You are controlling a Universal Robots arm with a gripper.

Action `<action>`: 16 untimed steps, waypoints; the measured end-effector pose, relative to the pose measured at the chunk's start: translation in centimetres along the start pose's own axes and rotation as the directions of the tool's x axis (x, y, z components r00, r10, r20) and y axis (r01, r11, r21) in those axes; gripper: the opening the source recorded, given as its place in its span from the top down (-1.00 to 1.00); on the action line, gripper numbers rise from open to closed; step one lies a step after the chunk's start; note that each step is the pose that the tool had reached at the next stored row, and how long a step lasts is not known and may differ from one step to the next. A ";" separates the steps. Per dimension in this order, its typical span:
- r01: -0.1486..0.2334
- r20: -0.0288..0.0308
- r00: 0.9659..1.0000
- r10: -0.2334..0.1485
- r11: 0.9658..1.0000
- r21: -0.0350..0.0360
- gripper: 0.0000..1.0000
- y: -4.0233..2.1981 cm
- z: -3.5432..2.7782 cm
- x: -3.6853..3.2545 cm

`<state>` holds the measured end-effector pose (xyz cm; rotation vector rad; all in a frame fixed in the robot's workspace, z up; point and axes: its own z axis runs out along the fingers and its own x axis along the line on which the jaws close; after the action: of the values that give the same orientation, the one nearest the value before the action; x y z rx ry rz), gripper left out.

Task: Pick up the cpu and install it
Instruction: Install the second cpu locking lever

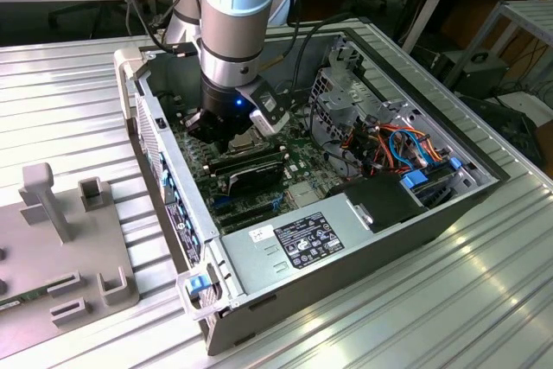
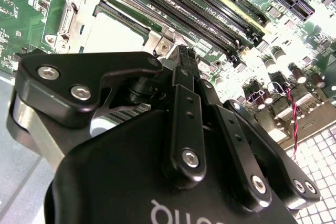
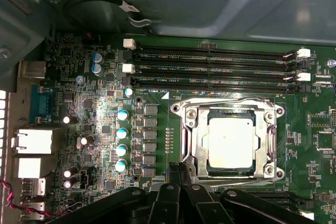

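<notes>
Pressed together, my jaws hold nothing: in the first wrist view my gripper (image 3: 178, 167) shows its fingertips meeting in a thin point just beside the socket (image 3: 229, 139) frame, on the board (image 3: 105, 129). The cpu (image 3: 231, 143) lies flat inside that socket, its pale metal top facing up, squared within the metal frame. Beyond it run the long memory slots (image 3: 210, 69), side by side. In the second wrist view my fingers (image 2: 185, 74) close into one dark ridge, and the cpu (image 2: 113, 32) sits in the socket just past them. In the exterior view I hang low inside the open case (image 1: 346, 248), my gripper (image 1: 226, 140) down over the board near the memory sticks (image 1: 251, 170).
</notes>
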<state>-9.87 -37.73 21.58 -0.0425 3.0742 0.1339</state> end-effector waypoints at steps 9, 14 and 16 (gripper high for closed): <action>0.000 0.000 1.000 0.000 1.000 0.000 0.79 0.02 -0.37 -0.13; -0.002 0.000 1.000 0.002 1.000 0.001 0.79 -0.01 -0.29 -1.14; -0.002 0.000 1.000 0.002 1.000 0.001 0.79 -0.02 -0.26 -1.65</action>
<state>-8.23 -37.74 21.94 -0.0391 3.0742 0.1320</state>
